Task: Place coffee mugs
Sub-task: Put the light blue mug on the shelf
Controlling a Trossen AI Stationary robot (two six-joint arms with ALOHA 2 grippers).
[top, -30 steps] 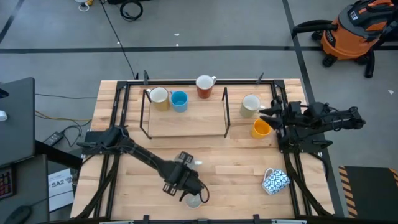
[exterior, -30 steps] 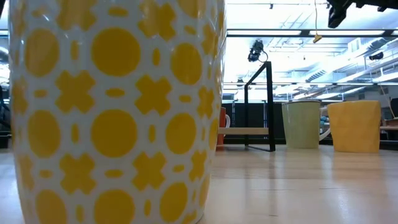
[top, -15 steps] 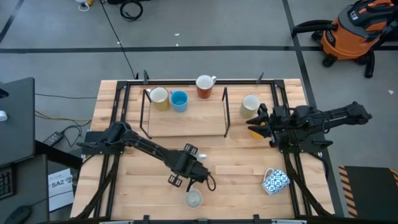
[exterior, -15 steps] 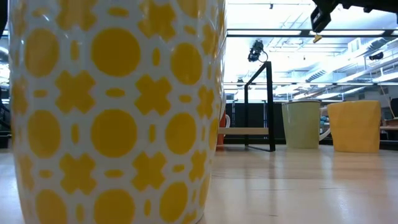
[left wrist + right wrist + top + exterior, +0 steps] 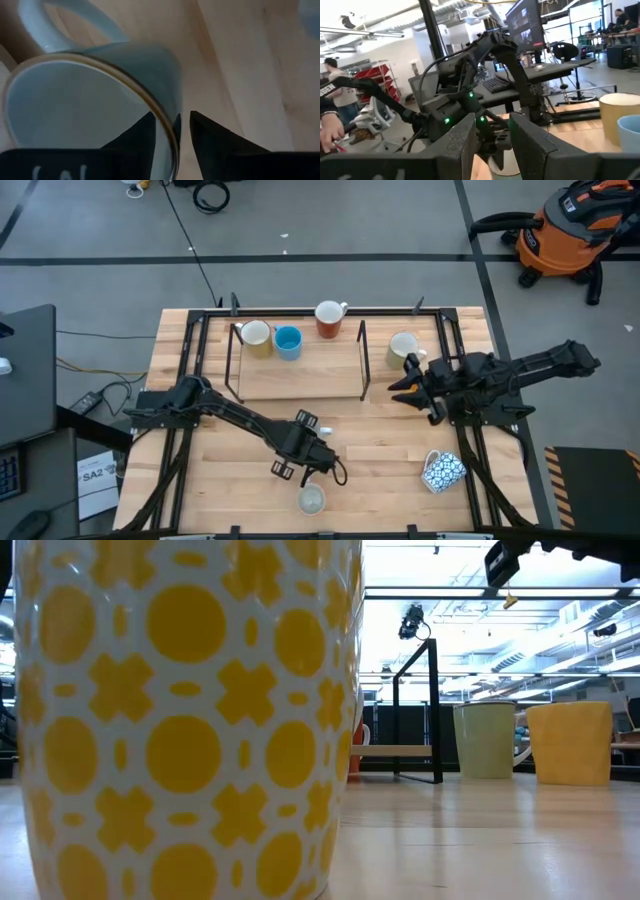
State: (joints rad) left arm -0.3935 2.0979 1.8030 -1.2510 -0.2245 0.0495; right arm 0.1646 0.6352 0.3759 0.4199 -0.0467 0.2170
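Note:
A white mug with a yellow pattern (image 5: pixel 311 499) stands upright on its base near the table's near edge and fills the low view (image 5: pixel 180 720). My left gripper (image 5: pixel 318 471) hangs open just on its far side. In the left wrist view a plain white mug's rim (image 5: pixel 125 85) shows beyond the gap of my left gripper (image 5: pixel 172 135). My right gripper (image 5: pixel 398 387) is open, raised over the orange mug (image 5: pixel 570 743), which it mostly hides from above. It also shows in the low view (image 5: pixel 500 560).
A black-framed rack with a wooden shelf (image 5: pixel 300 375) carries a cream mug (image 5: pixel 256 337) and a blue mug (image 5: pixel 288 341). A red-brown mug (image 5: pixel 328 318) stands behind it and a pale green mug (image 5: pixel 403 348) to its right. A blue-and-white patterned mug (image 5: pixel 443 470) lies on its side near the right edge.
My left gripper has drawn back from over the yellow-patterned mug toward the far edge, and the mug stands uncovered where it was. My right gripper has moved toward the table's left, out over the orange mug, which has stayed on the table.

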